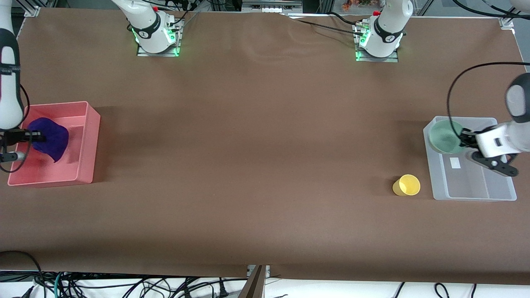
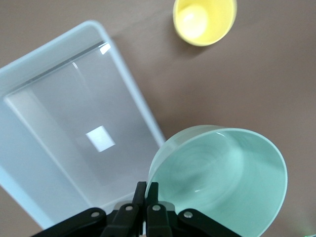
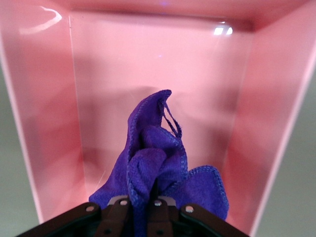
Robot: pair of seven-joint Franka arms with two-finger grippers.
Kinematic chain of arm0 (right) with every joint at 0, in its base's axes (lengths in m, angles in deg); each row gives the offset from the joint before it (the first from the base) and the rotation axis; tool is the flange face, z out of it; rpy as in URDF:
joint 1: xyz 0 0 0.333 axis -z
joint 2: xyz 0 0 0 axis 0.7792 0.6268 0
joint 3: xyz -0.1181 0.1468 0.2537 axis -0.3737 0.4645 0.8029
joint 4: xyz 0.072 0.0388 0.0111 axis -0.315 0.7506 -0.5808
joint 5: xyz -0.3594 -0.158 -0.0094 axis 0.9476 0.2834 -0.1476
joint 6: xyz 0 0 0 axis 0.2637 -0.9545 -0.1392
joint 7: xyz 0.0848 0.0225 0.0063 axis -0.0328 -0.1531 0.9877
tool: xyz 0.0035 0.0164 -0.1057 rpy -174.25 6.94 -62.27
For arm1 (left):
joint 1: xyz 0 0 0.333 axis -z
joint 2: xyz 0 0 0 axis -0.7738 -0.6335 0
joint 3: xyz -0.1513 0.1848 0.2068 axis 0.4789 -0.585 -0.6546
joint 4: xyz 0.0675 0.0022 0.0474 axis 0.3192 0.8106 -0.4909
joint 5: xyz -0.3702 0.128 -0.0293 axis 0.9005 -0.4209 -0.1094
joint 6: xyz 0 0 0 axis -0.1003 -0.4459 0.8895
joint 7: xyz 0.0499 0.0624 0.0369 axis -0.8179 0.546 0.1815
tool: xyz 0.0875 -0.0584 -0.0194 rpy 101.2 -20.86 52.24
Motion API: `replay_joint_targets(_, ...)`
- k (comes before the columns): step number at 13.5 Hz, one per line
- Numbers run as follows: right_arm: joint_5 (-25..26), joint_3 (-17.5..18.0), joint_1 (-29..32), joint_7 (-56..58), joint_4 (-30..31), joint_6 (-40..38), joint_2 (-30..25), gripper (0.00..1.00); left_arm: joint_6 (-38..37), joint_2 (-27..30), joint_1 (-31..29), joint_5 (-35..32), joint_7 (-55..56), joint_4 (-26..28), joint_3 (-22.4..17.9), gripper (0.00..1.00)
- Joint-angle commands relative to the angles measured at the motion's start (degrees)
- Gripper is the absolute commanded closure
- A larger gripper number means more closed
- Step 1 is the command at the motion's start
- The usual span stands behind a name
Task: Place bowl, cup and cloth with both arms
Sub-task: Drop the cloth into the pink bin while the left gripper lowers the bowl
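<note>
The left end effector (image 1: pixel 463 138) is up in the air over the clear bin (image 1: pixel 492 193), its fingers (image 2: pixel 146 195) pinched tight on the rim of the bowl (image 1: pixel 444 136). The bowl hangs tilted over the bin's corner, partly out past the bin wall toward the middle of the desk (image 1: pixel 256 145). The cup (image 1: pixel 407 184) stands upright on the desk just beside the bin, apart from it, with open desk all round it.

The right end effector (image 1: pixel 36 135) hovers over the pink bin (image 1: pixel 87 140) at the right arm's end of the desk, fingers clamped together on the cloth (image 1: pixel 51 138). The cloth droops in folds between the bin's walls. Between the two bins lies a wide stretch of bare brown desk.
</note>
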Motion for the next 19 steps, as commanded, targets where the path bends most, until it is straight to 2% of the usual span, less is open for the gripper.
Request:
replay_joint_targets(1, -1.58, -0.53, 0.02, 1.22, 0.11, 0.92, 0.99, 0.63, -0.92, -7.45, -5.24, -1.23, -9.08, -7.33, 0.55, 1.00)
replay_joint_targets(2, -1.58, -0.53, 0.10, 1.14, 0.20, 1.45, 1.26, 0.05, 0.12, -8.86, -6.99, -1.23, -10.59, -8.04, 0.55, 1.00)
replay_joint_targets(3, -1.58, -0.61, 0.02, 1.13, 0.11, 0.93, 1.17, 0.00, 3.26, -10.26, -7.88, -1.41, -11.64, -8.31, 0.55, 1.00)
replay_joint_targets(5, -1.58, -0.62, -0.07, 0.70, -0.24, 0.75, -0.14, 0.00, 8.99, -13.42, -9.47, -1.32, -13.67, -8.31, 0.55, 1.00)
replay_joint_targets(8, -2.37, 0.26, -0.68, 0.43, -1.38, -1.52, -4.35, 0.00, 11.99, -17.91, -13.16, -0.53, -14.64, -8.22, 0.90, 1.00)
replay_joint_targets(9, -2.37, 1.92, -0.77, -0.35, -2.69, -3.45, -5.32, 0.00, 12.61, -18.71, -13.25, -0.44, -14.56, -8.13, 0.90, 1.00)
replay_joint_targets(10, -2.37, 3.41, -0.78, -2.45, -4.18, -5.90, -6.03, 0.00, 12.61, -18.98, -13.34, -0.27, -14.47, -7.79, 0.90, 0.90)
replay_joint_targets(11, -2.29, 4.82, -0.86, -6.12, -5.76, -8.45, -6.56, 0.00, 12.61, -19.06, -13.25, 0.43, -14.47, -7.70, 0.90, 0.52)
replay_joint_targets(13, -0.62, 9.12, -0.86, -14.21, -8.66, -13.20, -8.22, 0.00, 12.00, -18.89, -13.25, 0.61, -13.94, -7.52, 0.99, 0.05)
replay_joint_targets(14, 1.04, 11.32, -0.86, -17.12, -9.89, -15.66, -9.80, 0.00, 11.74, -18.63, -12.99, 0.87, -13.85, -7.78, 0.99, 0.00)
replay_joint_targets(16, 5.69, 18.33, -0.86, -18.99, -10.61, -18.40, -13.57, 0.00, 9.29, -15.92, -12.55, 0.88, -13.68, -8.57, 1.78, 0.00)
replay_joint_targets(17, 7.71, 20.54, -0.86, -18.99, -10.70, -18.41, -15.42, 0.00, 7.62, -14.25, -12.38, 0.88, -12.89, -9.36, 3.35, 0.00)
replay_joint_targets(19, 7.74, 22.50, -0.86, -19.08, -10.61, -18.41, -19.03, 0.00, 2.01, -12.57, -10.98, 0.70, -8.17, -13.47, 6.69, 0.00)
